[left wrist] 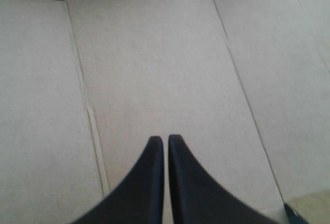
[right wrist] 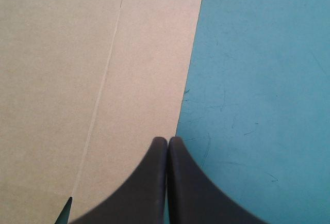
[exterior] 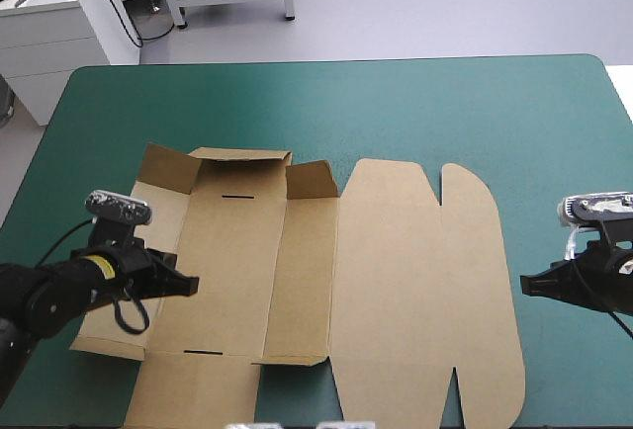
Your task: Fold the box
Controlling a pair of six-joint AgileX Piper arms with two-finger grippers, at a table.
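The brown box [exterior: 326, 281] lies spread on the teal-green table as a cut sheet, mostly flat, with small flaps raised along its far left part. My left gripper [exterior: 188, 285] hovers over the sheet's left panels, fingers shut with nothing between them; its own view shows the box [left wrist: 165, 69] with creases and a dark slot ahead of the gripper [left wrist: 165, 139]. My right gripper [exterior: 527, 284] is shut and empty, just off the sheet's rounded right edge. In its view the gripper [right wrist: 167, 140] sits at the border of box [right wrist: 77, 69] and table cover [right wrist: 258, 90].
Bare teal-green cover [exterior: 396, 103] stretches beyond the sheet to the table's far edge and along the right side. The sheet's near flaps reach the table's front edge. A white cabinet [exterior: 49, 34] stands past the far left corner.
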